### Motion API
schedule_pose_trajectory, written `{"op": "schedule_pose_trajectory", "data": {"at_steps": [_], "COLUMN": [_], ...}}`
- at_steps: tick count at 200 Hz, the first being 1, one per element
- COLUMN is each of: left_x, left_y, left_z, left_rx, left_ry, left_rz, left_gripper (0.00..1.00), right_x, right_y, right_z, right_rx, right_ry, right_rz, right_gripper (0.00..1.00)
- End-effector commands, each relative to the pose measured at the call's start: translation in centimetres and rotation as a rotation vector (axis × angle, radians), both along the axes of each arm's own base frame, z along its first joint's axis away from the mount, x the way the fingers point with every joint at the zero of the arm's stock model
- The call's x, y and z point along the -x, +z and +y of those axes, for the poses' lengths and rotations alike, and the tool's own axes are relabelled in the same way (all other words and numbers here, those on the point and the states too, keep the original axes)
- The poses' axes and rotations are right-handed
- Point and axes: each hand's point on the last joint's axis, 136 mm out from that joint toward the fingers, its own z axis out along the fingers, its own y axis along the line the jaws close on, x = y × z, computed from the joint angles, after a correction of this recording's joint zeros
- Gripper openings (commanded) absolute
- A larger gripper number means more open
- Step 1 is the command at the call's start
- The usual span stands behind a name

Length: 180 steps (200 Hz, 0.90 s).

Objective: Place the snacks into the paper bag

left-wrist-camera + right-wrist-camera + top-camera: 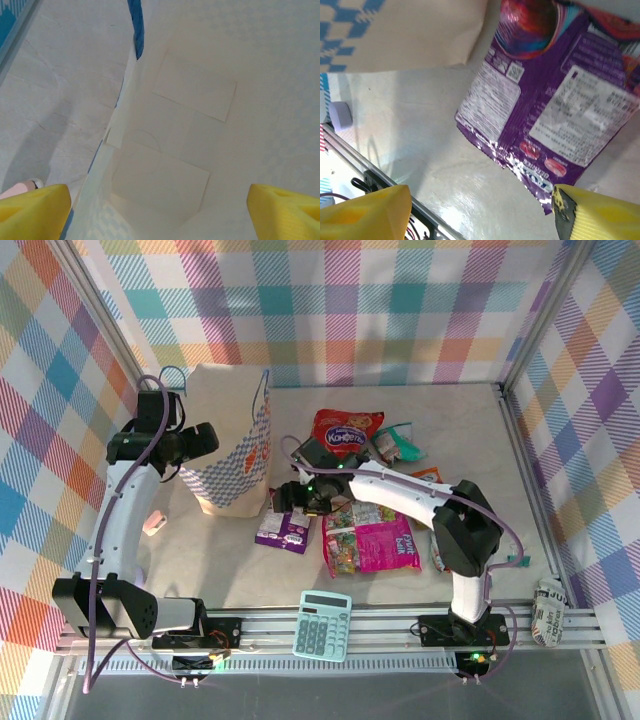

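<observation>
We see purple packet (pixel 550 110) flat on tabletop (pixel 415 145), just beside paper bag (pixel 232 445). We judge it light, limp, slick: pinch crimped end seam. Right gripper (pixel 480 215) wide, empty, above it. Left gripper (pixel 160 210) wide at bag mouth.

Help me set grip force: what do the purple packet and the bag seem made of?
Purple packet: thin plastic film, glossy, going by the glare and crinkles. Bag: likely paper, matte beige; flat folds and glued patches show inside.
</observation>
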Motion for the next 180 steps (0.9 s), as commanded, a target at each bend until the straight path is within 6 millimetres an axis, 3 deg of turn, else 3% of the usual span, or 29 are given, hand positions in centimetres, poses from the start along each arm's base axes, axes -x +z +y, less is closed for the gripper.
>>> {"op": "schedule_pose_trajectory", "data": {"at_steps": [1, 109, 180], "left_x": [0.0, 0.6, 0.4], "left_y": [0.4, 0.8, 0.7], "left_z": [-0.2, -0.6, -0.8], "left_rx": [0.05, 0.071, 0.083], "left_ry": [0.009, -0.009, -0.015], "left_rz": [-0.008, -0.023, -0.015], "left_gripper": [0.91, 0.91, 0.9], "right_x": [1.3, 2.2, 2.0], "right_y": [-2.9, -4.9, -6.7], "right_z": [-0.6, -2.8, -1.8], "right_rx": [0.069, 0.194, 0.206], "right_ry": [-0.042, -0.08, -0.05], "right_rz": [0.08, 0.098, 0.127], "right_gripper": [0.75, 0.86, 0.87]}}
